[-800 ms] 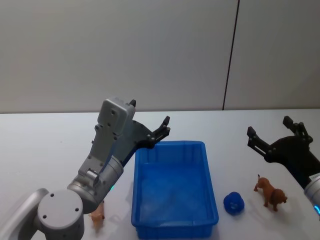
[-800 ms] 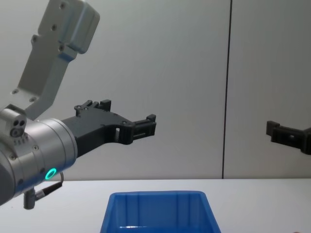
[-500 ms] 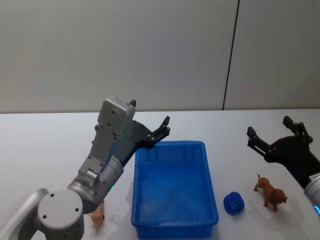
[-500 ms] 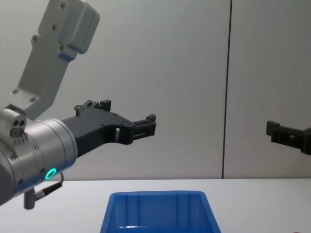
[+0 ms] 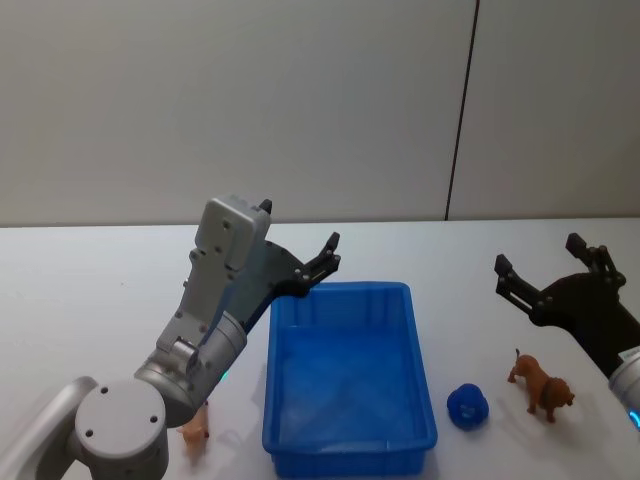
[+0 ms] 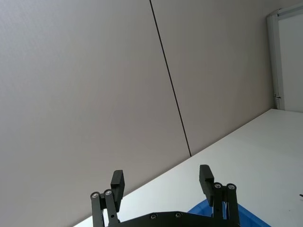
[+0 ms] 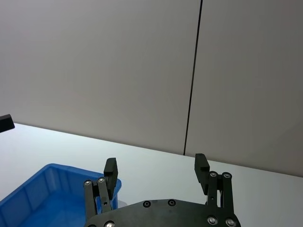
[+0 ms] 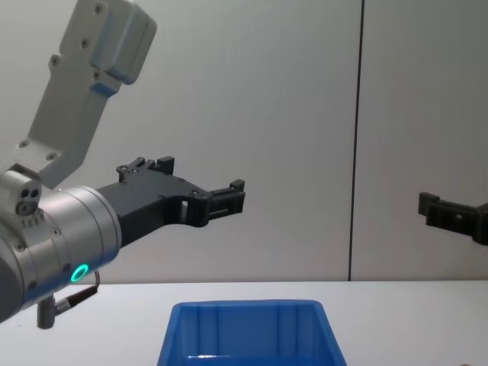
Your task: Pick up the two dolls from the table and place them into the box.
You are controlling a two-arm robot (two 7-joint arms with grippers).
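**Open grippers hover while dolls wait on table**

A pale peach-pink doll [image 5: 195, 432] stands on the white table [image 5: 80, 300] just left of the blue box [image 5: 345, 455]. A brown animal doll [image 5: 540, 383] and a small blue object [image 5: 467, 406] sit to the right of the box. Farther back, the left gripper [image 5: 325, 257] hangs with fingers spread above the box's far left corner. The right gripper [image 5: 538, 255], equally spread, hangs above the brown doll.

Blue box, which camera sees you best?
The head view: it looks down on the whole blue box, all four walls and the floor. The chest view shows its top part from the side. The right wrist view catches one corner, the left wrist view a small blue sliver.
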